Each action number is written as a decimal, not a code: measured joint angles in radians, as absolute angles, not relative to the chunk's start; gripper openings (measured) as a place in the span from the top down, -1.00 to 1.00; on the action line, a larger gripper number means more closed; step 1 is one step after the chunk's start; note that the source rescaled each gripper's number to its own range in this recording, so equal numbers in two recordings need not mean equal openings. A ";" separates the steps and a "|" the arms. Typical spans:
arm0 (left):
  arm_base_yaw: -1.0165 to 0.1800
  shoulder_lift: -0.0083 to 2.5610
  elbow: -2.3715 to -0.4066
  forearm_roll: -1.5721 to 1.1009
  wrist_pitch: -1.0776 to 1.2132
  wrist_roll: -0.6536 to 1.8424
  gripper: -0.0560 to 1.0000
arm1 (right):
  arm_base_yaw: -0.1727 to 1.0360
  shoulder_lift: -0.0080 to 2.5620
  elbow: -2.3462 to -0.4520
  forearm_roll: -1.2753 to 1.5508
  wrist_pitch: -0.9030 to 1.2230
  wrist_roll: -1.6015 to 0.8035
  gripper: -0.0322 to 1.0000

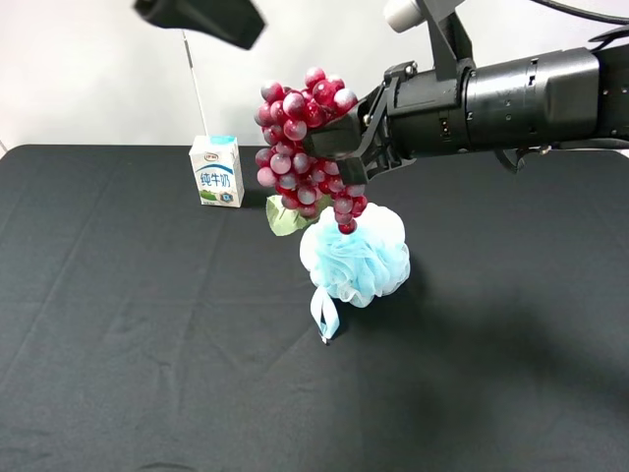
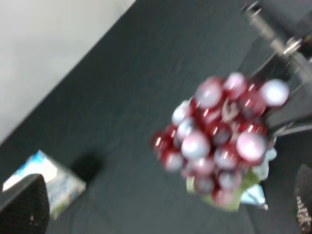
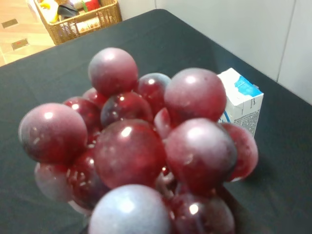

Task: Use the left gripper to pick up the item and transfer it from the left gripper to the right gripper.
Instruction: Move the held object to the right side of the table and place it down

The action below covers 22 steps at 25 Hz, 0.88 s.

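— So, where are the grapes (image 1: 300,147) hanging?
— We are seeing them hanging in the air at upper centre of the high view, above the pale blue bath pouf (image 1: 359,258). The right gripper (image 1: 342,152) is reaching in from the upper right, its jaws clamping on the bunch.
— And the left gripper (image 1: 201,20)?
— It is hovering at the upper left, apart from the fruit; its wrist view is showing us its fingers (image 2: 24,207) standing wide apart, gripping nothing. A milk carton (image 1: 217,171) is standing on the black table (image 1: 118,324), left of the bunch.
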<state>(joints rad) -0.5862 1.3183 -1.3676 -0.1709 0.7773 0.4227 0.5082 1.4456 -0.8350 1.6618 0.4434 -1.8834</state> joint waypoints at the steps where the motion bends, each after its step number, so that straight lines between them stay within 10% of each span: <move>1: -0.586 1.309 -1.368 -0.140 0.800 0.382 -0.99 | 0.508 1.446 -0.835 1.662 0.443 -1.881 0.93; 22: -0.586 0.924 -0.987 0.220 0.956 -0.224 -1.00 | 0.508 1.446 -0.835 1.662 0.428 -1.812 0.93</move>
<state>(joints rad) -0.5862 0.9241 -0.9868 0.2198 0.9559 -0.2239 0.5082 1.4456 -0.8350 1.6618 0.4277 -1.8123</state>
